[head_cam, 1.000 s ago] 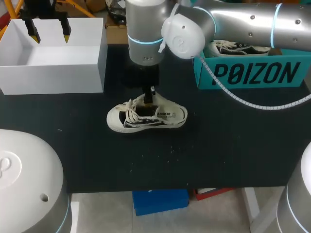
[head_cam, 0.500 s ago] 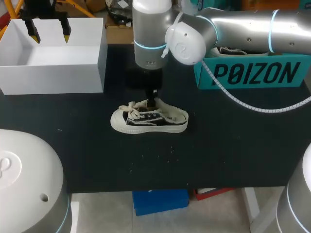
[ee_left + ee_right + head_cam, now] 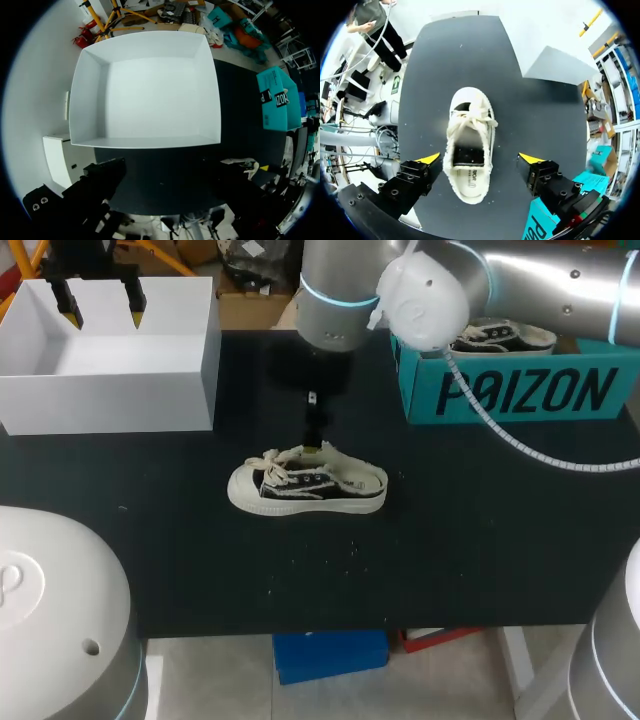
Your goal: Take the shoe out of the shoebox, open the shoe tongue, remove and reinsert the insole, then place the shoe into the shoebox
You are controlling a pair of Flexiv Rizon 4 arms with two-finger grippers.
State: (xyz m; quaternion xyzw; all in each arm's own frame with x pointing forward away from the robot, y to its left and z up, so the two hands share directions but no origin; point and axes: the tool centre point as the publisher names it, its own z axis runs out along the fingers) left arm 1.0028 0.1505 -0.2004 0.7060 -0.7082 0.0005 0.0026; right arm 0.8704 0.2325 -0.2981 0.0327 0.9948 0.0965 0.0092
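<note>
A black-and-cream sneaker [image 3: 307,488] stands upright on the black table, toe to the left, laces loose. My right gripper [image 3: 313,443] hangs just above its heel opening. In the right wrist view the sneaker [image 3: 468,150] lies below and between the yellow fingertips [image 3: 429,159], which stand wide apart and touch nothing; the right gripper [image 3: 480,159] is open and empty. The teal shoebox [image 3: 520,390] sits at the back right with a second sneaker [image 3: 500,337] inside. My left gripper [image 3: 100,305] hovers open over a white box [image 3: 110,390].
In the left wrist view the white box [image 3: 150,95] is empty under the left gripper [image 3: 167,185]; the sneaker [image 3: 242,164] and teal shoebox [image 3: 277,97] show off to one side. Bare black table [image 3: 450,540] spreads in front of the sneaker.
My right gripper went from shut to open, let go of the sneaker, then rose. The sneaker settled from tilted to flat. The left arm has not moved.
</note>
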